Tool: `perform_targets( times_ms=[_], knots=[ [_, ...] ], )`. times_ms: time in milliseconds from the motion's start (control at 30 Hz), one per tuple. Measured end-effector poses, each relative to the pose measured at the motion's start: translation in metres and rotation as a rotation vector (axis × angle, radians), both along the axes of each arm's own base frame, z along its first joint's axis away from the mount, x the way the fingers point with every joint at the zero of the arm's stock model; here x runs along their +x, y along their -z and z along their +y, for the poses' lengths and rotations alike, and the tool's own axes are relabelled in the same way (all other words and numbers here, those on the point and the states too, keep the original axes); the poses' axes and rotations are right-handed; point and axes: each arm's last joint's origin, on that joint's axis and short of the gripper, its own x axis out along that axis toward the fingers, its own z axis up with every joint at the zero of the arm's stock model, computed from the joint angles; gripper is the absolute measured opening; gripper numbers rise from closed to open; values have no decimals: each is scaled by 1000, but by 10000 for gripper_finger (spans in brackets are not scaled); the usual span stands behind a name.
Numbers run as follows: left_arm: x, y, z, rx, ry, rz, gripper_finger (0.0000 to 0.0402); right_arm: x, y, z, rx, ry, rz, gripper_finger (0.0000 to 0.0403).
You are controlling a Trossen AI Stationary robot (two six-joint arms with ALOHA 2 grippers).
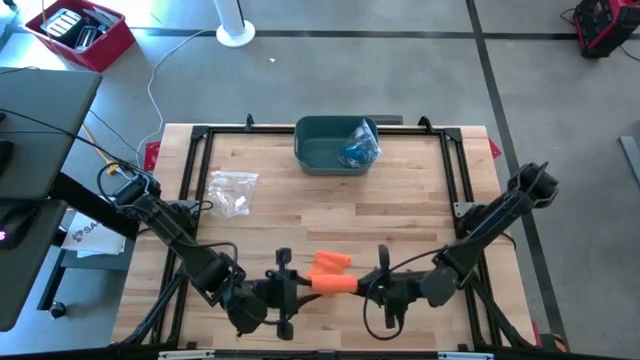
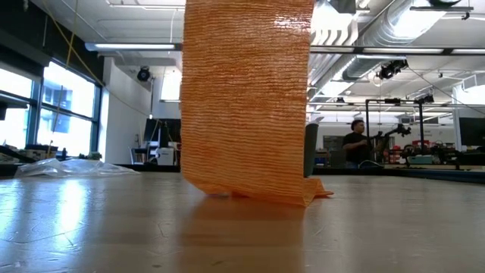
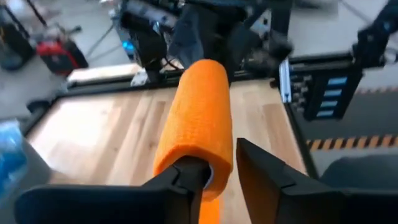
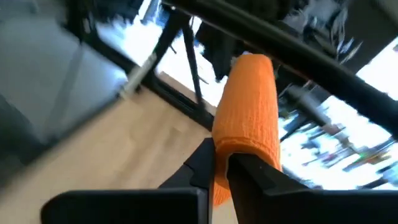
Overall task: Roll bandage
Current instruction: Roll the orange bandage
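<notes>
Grippers meet at the near edge of the table: the left gripper (image 3: 214, 171) has one finger seated inside the end of the orange bandage roll (image 1: 333, 284) and the other standing just clear of it, jaws narrow; the right gripper (image 4: 221, 163) pinches the opposite end. The roll hangs raised between them, its loose tail (image 2: 246, 102) dropping to the wooden table (image 1: 270, 225) and folding there. Judgement: winding goes well only if both ends turn together, tail kept taut and square. Risk: slack or skewed layers. A green bin (image 1: 335, 147) and a plastic bag (image 1: 232, 190) lie well apart.
</notes>
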Motion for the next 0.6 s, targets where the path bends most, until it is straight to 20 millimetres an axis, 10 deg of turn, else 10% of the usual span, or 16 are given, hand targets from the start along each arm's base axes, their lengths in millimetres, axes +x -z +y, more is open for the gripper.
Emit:
perform_targets(
  times_ms=[233,600],
  knots=[
    [1,0,-1,-149,-25,-15,109,5,22,9,-433,72,30,24],
    [1,0,2,-106,-70,-19,12,-2,19,13,-261,152,17,99]
  ],
)
